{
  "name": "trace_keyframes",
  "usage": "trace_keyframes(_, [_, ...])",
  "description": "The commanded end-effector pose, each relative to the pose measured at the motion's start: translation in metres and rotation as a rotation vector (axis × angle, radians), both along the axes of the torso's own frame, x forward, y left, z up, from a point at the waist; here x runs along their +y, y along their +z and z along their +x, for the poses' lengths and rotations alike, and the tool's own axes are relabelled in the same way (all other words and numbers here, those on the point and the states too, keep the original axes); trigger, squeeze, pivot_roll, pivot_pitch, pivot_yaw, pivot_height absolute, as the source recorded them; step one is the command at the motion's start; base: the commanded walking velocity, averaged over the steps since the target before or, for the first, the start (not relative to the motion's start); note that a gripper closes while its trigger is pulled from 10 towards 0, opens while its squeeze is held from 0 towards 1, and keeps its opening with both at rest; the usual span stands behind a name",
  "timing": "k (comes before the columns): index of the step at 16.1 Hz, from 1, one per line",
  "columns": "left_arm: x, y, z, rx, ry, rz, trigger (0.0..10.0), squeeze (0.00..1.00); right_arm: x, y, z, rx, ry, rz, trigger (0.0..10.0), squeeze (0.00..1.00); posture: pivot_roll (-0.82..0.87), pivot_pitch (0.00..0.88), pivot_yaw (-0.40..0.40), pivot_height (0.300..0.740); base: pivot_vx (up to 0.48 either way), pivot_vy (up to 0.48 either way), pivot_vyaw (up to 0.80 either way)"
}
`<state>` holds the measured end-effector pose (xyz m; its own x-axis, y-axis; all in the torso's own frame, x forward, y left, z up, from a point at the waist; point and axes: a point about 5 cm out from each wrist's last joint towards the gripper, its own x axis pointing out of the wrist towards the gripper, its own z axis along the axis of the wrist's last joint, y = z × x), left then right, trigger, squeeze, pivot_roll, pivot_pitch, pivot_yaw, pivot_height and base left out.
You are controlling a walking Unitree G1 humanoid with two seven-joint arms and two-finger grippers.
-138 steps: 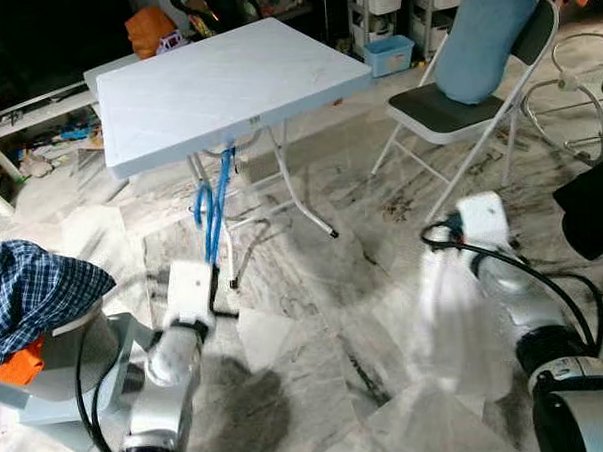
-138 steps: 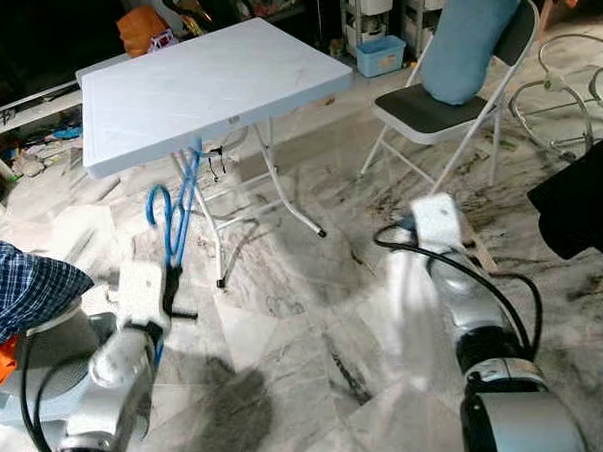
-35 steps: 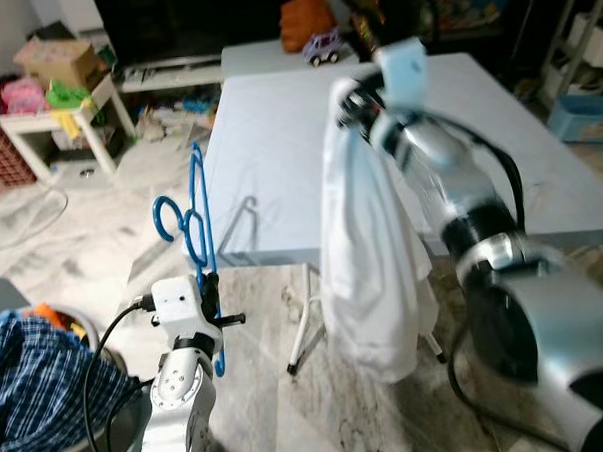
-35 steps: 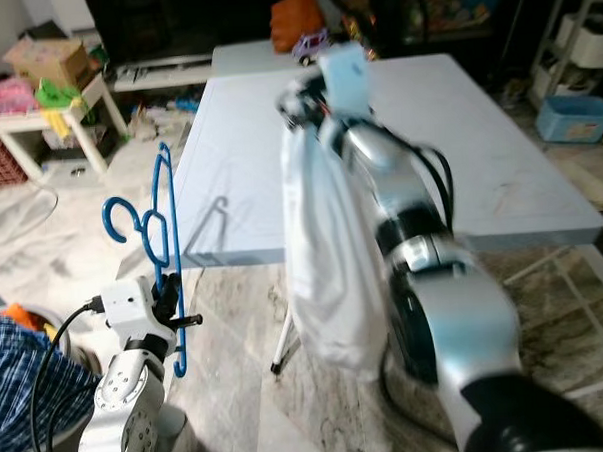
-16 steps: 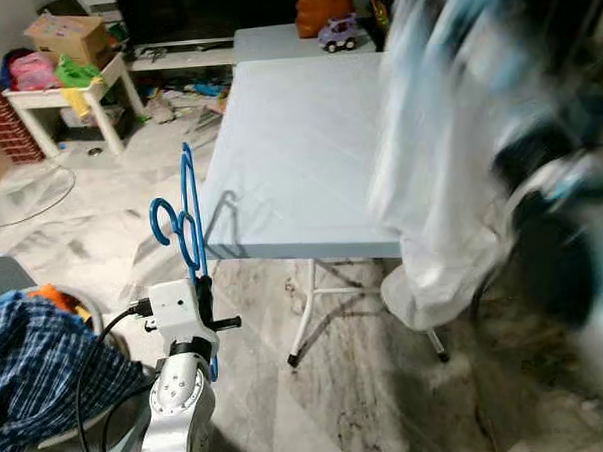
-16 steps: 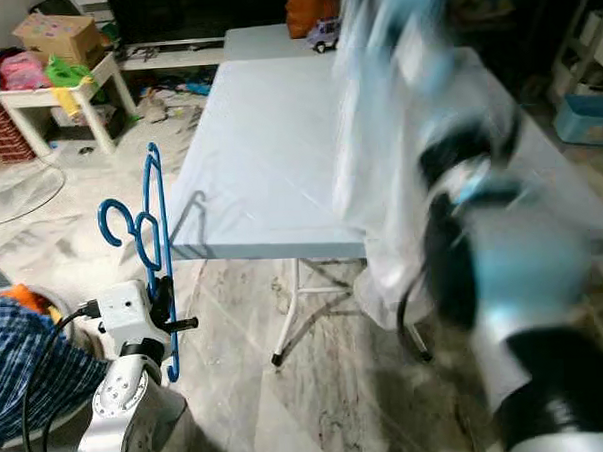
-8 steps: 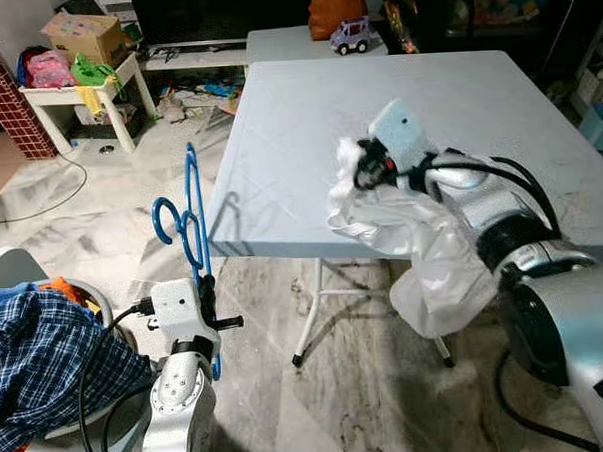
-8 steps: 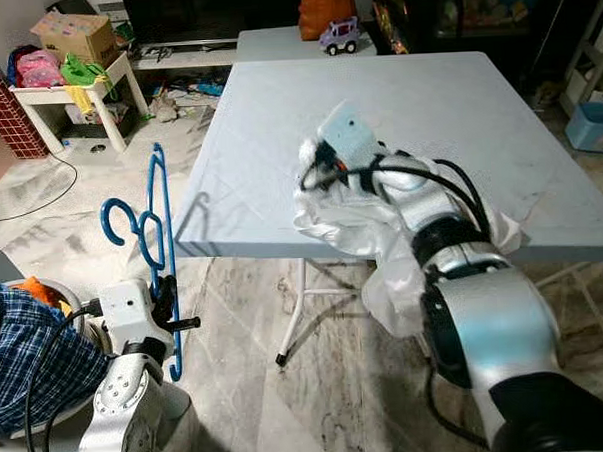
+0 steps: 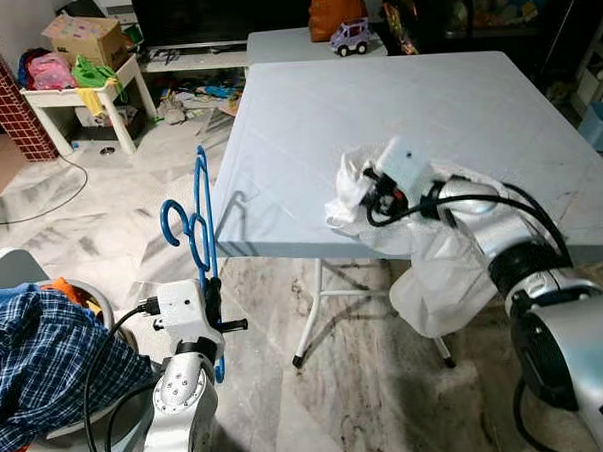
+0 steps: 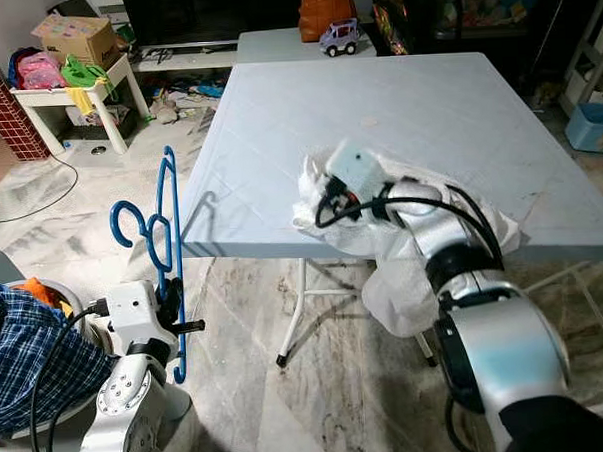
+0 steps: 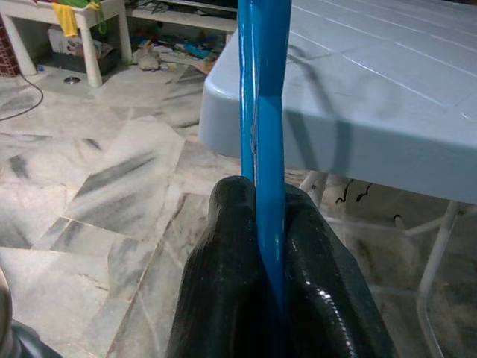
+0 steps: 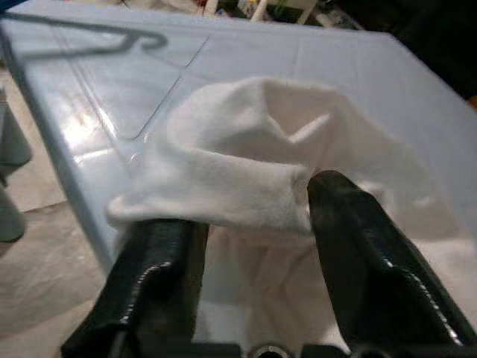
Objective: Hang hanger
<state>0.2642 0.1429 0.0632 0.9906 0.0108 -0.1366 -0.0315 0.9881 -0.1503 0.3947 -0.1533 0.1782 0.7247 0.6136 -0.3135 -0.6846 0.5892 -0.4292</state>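
Hanger [image 9: 196,221], blue, stands upright at lower left, clamped by my left gripper [image 11: 272,246]. My right gripper [image 12: 253,224], fingers apart around the white garment [image 9: 434,270] on the tabletop [image 9: 477,108], should spread the collar first.

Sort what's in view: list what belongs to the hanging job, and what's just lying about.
Job:
blue hanger, clamped in left end effector
white garment, over the table's near edge, between right end effector fingers
white table

Lying about:
toy car
plaid shirt
cardboard box
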Motion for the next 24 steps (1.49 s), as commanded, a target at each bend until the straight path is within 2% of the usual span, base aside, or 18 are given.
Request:
trace_keyframes(1, [-0.001, -0.002, 0.001, 0.021, -0.027, 0.006, 10.0, 0.0, -0.004, -0.002, -0.001, 0.011, -0.01, -0.002, 10.0, 1.0, -0.04, 0.0, 0.054, 0.74, 0.0, 0.0, 0.0])
trace_keyframes(4, [-0.002, -0.003, 0.002, 0.025, -0.033, 0.009, 10.0, 0.0, -0.016, -0.011, -0.002, 0.004, -0.115, -0.011, 10.0, 1.0, -0.04, 0.0, 0.059, 0.74, 0.0, 0.0, 0.0])
trace_keyframes(6, [-0.002, -0.003, 0.002, 0.022, -0.046, 0.007, 10.0, 0.0, -0.029, -0.008, 0.0, -0.083, -0.253, -0.011, 10.0, 1.0, -0.04, 0.0, 0.066, 0.74, 0.0, 0.0, 0.0])
trace_keyframes(7, [-0.003, -0.002, 0.002, 0.017, -0.049, 0.006, 10.0, 0.0, -0.032, -0.005, 0.001, -0.098, -0.286, 0.031, 10.0, 1.0, -0.04, 0.0, 0.07, 0.74, 0.0, 0.0, 0.0])
trace_keyframes(11, [-0.001, -0.001, 0.004, 0.019, -0.061, 0.017, 10.0, 0.0, -0.045, 0.004, 0.0, -0.15, -0.33, 0.056, 10.0, 1.0, -0.05, 0.0, 0.086, 0.74, 0.0, 0.0, 0.0])
trace_keyframes(13, [0.0, -0.001, 0.005, 0.02, -0.062, 0.019, 10.0, 0.0, -0.05, 0.004, -0.002, -0.13, -0.329, 0.06, 10.0, 1.0, -0.06, 0.0, 0.087, 0.74, 0.0, 0.0, 0.0])
trace_keyframes(15, [0.0, -0.001, 0.005, 0.022, -0.061, 0.021, 10.0, 0.0, -0.059, -0.002, -0.008, -0.056, -0.317, 0.15, 10.0, 1.0, -0.06, 0.0, 0.089, 0.74, 0.0, 0.0, 0.0])
trace_keyframes(18, [0.003, -0.002, 0.006, 0.022, -0.06, 0.026, 10.0, 0.0, -0.078, -0.02, -0.029, 0.022, -0.311, 0.299, 10.0, 1.0, -0.08, 0.0, 0.109, 0.74, 0.0, 0.0, 0.0])
trace_keyframes(19, [0.003, -0.002, 0.006, 0.021, -0.066, 0.03, 10.0, 0.0, -0.084, -0.024, -0.037, 0.034, -0.307, 0.316, 10.0, 1.0, -0.08, 0.0, 0.109, 0.74, 0.0, 0.0, 0.0])
trace_keyframes(20, [0.003, -0.001, 0.008, 0.02, -0.075, 0.033, 10.0, 0.0, -0.094, -0.032, -0.045, 0.041, -0.332, 0.272, 10.0, 1.0, -0.09, 0.0, 0.121, 0.74, 0.0, 0.0, 0.0])
trace_keyframes(21, [0.003, 0.0, 0.009, 0.019, -0.082, 0.034, 10.0, 0.0, -0.1, -0.034, -0.05, 0.032, -0.347, 0.24, 10.0, 0.72, -0.09, 0.0, 0.127, 0.74, 0.0, 0.0, 0.0])
trace_keyframes(22, [0.003, 0.0, 0.01, 0.018, -0.087, 0.034, 10.0, 0.0, -0.105, -0.032, -0.053, 0.017, -0.359, 0.241, 10.0, 0.26, -0.1, 0.0, 0.134, 0.74, 0.0, 0.0, 0.0])
trace_keyframes(23, [0.002, 0.0, 0.011, 0.019, -0.092, 0.034, 10.0, 0.0, -0.108, -0.028, -0.055, -0.002, -0.369, 0.245, 10.0, 0.04, -0.11, 0.0, 0.139, 0.74, 0.0, 0.0, 0.0])
trace_keyframes(24, [0.002, 0.0, 0.011, 0.02, -0.095, 0.034, 10.0, 0.0, -0.111, -0.022, -0.057, -0.029, -0.373, 0.243, 10.0, 0.0, -0.11, 0.0, 0.142, 0.74, 0.0, 0.0, 0.0])
